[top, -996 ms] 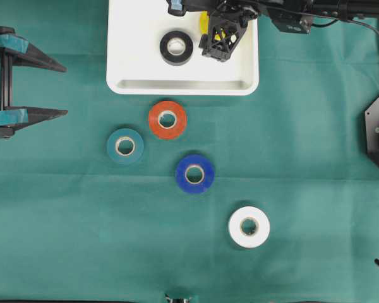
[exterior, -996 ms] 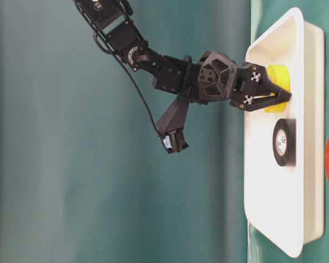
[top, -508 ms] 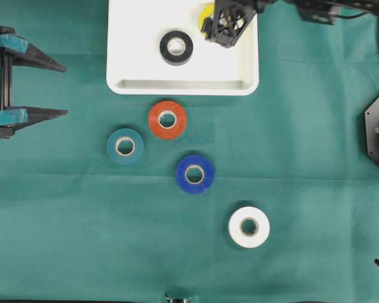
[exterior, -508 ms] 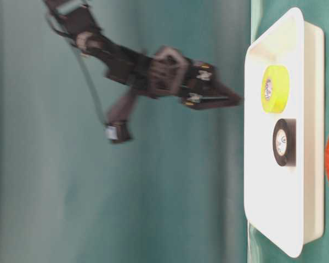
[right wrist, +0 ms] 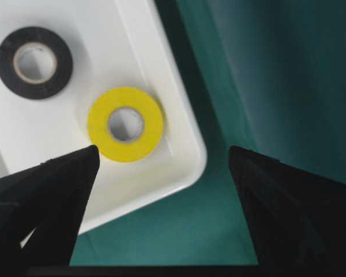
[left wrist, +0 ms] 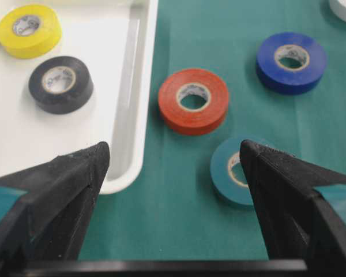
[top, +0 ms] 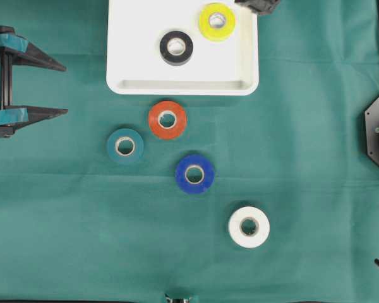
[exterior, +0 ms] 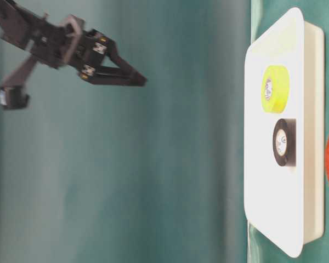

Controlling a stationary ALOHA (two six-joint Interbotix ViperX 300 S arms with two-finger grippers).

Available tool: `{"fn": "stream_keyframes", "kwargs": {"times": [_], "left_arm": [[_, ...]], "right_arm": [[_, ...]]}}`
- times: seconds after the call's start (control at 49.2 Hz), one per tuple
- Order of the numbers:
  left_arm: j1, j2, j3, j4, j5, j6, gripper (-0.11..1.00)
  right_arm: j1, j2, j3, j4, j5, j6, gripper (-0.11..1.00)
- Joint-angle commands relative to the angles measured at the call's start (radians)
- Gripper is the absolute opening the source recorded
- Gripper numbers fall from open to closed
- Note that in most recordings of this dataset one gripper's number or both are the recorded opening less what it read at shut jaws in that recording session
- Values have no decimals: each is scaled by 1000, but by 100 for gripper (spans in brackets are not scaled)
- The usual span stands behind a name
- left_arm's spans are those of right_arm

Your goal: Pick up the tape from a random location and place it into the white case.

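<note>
Retracting from the white case (top: 129,83), a shallow white rectangular plastic tray, with my right pincer (exterior: 137,81) spread wide and empty.

The yellow tape roll (top: 216,21) I held a second ago now lies flat inside the case beside the black tape roll (top: 176,47). Red (top: 167,120), teal (top: 125,146), blue (top: 194,173) and white (top: 249,226) rolls remain outside. My left pincer (left wrist: 173,158) waits open, idle.

No writing, brand or number can be read anywhere — the tape cores' faint print (too small) included.
</note>
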Motion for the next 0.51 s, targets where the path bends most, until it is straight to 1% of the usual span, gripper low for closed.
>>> {"fn": "stream_keyframes", "kwargs": {"times": [0.0, 0.488], "left_arm": [[6, 5, -14, -3, -9, 0, 93], [14, 5, -14, -3, -9, 0, 93]], "right_arm": [[2, -35, -25, -6, 0, 2, 90], [2, -35, -25, -6, 2, 0, 90]]}}
